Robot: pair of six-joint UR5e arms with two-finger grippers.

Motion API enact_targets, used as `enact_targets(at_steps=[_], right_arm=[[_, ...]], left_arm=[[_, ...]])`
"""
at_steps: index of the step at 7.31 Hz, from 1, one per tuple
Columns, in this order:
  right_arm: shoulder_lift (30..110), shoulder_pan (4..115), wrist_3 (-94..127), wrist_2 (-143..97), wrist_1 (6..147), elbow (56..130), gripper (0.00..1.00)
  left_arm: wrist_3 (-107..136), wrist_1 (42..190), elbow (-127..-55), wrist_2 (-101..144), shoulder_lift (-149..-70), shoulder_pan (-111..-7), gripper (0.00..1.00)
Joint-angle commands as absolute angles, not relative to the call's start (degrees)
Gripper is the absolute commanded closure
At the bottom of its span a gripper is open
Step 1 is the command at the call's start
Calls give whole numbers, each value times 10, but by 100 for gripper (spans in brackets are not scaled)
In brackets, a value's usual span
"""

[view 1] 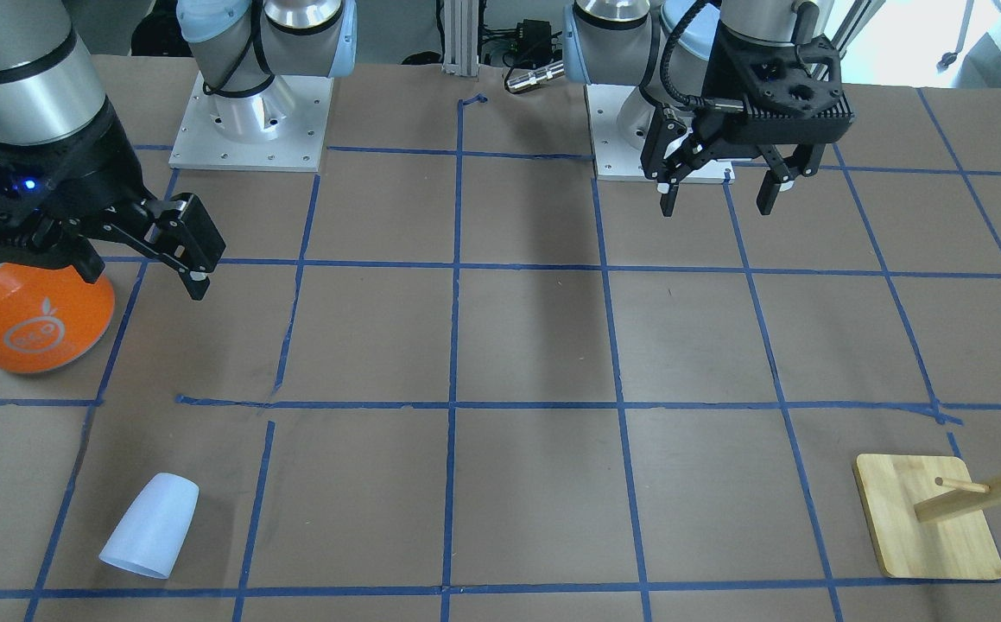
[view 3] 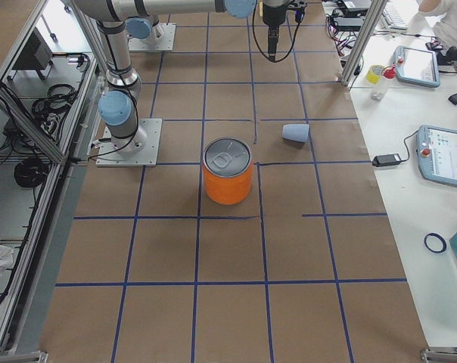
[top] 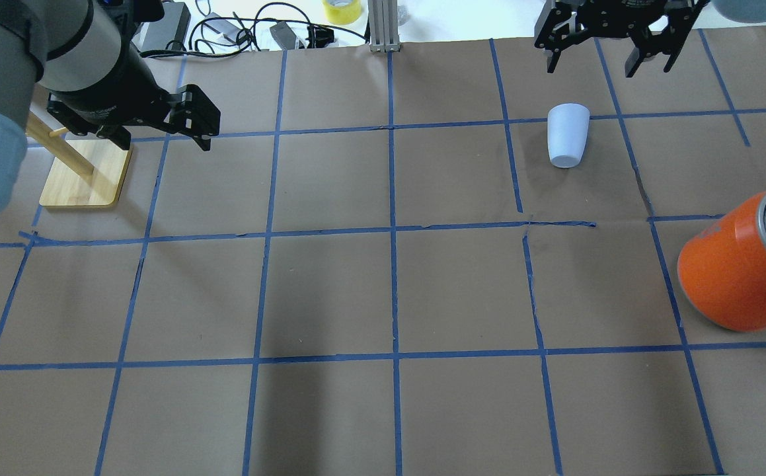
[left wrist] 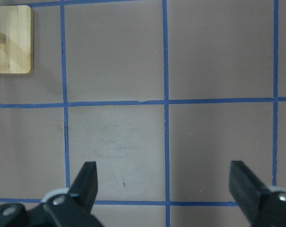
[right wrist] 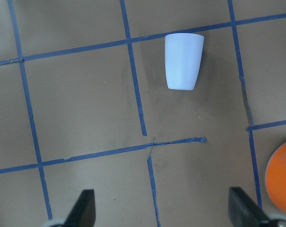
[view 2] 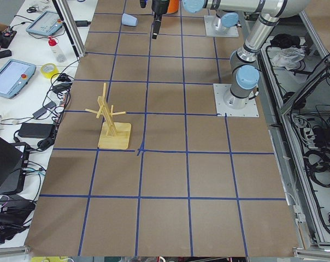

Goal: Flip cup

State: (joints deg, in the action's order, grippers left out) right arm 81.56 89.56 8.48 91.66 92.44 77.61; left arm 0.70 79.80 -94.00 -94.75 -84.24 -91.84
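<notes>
A brown paper-covered table (top: pixel 330 297) marked with a blue tape grid is shown. An orange can (top: pixel 736 277) with a silver lid stands on the robot's right side. A wooden peg stand (top: pixel 85 175) is set on the left side. The left gripper (view 1: pixel 716 194) hangs above the table with fingers spread wide, nothing held. The right gripper (top: pixel 611 59) is likewise wide open and empty. The cup (top: pixel 568 135), pale blue-white, is seen lying on its side near the table's far edge, beyond the can.

cup (top: pixel 568 134) lying in open tabletop, orange can (top: pixel 739 268) nearby, seemingly clear overhead
</notes>
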Motion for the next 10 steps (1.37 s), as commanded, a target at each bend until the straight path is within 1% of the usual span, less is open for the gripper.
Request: enact_targets(at_steps=[1,10], right_arm=[[816,897,82,917,925,780,0],[810,891,76,918,923,794,0]], left_arm=[[7,798,-942,-947,-839,-918,0],[7,797,-942,-947,-839,-918,0]])
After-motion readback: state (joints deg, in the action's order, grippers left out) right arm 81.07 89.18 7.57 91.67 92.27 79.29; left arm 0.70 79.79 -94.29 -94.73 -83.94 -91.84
